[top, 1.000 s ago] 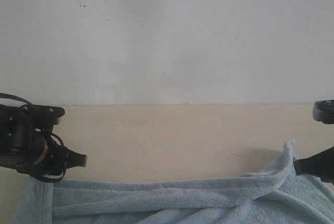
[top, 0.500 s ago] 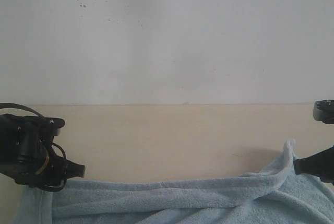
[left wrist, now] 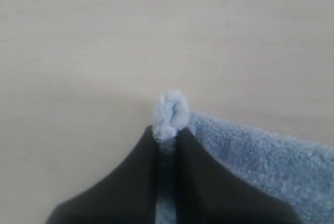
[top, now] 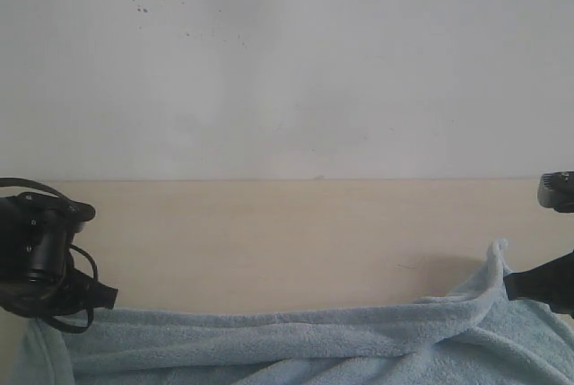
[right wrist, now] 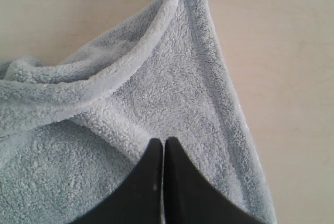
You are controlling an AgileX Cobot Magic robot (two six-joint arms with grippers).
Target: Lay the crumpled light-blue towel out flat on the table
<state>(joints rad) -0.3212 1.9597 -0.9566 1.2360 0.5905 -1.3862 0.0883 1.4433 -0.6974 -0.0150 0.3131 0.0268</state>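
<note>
Jaws of left gripper [left wrist: 166, 131] pinch a towel [left wrist: 261, 161] tuft; jaws of right gripper [right wrist: 163, 142] meet closed, towel at their tips.

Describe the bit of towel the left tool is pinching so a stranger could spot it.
Below the white wall, the beige table carries a light-blue towel bunched away from the wall. At the towel's left end, the left tool is shut on a small fluffy tuft. It alone pokes out between two black fingers.

towel [top: 296, 349] on table [top: 269, 241] before wall [top: 287, 62]
</note>
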